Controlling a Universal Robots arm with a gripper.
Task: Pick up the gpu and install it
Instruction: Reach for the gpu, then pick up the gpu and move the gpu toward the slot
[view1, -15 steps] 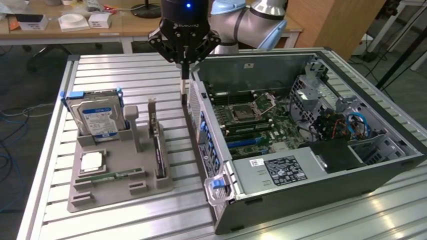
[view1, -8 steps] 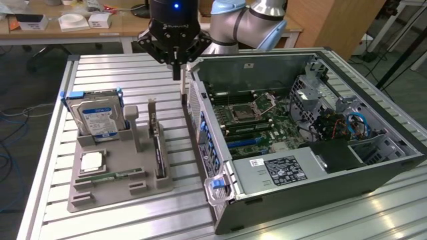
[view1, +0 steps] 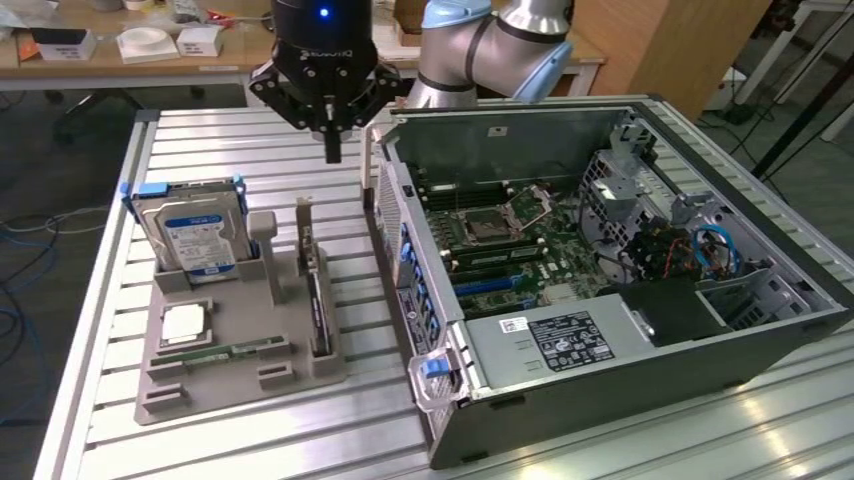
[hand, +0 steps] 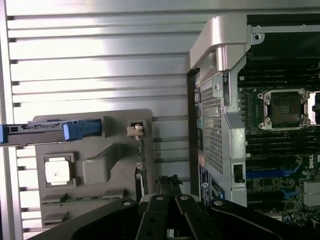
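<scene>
The gpu (view1: 318, 305) stands on edge in a slot of the grey holder (view1: 227, 390), a thin dark card with a silver bracket at its far end. My gripper (view1: 332, 152) hangs above the table beyond the holder's far end, near the case's corner. Its fingers are shut together with nothing between them, well above and apart from the gpu. In the wrist view the gpu (hand: 142, 155) shows edge-on along the holder (hand: 100, 165), just ahead of my shut gripper (hand: 167, 184).
The open computer case (view1: 747, 330) lies at the exterior view's right, with motherboard (view1: 507, 235) and blue slots (view1: 487, 285) exposed. The holder also carries a hard drive (view1: 194, 235), a processor (view1: 183, 323) and a RAM stick (view1: 220, 355). Slatted metal table (view1: 267, 440) underneath.
</scene>
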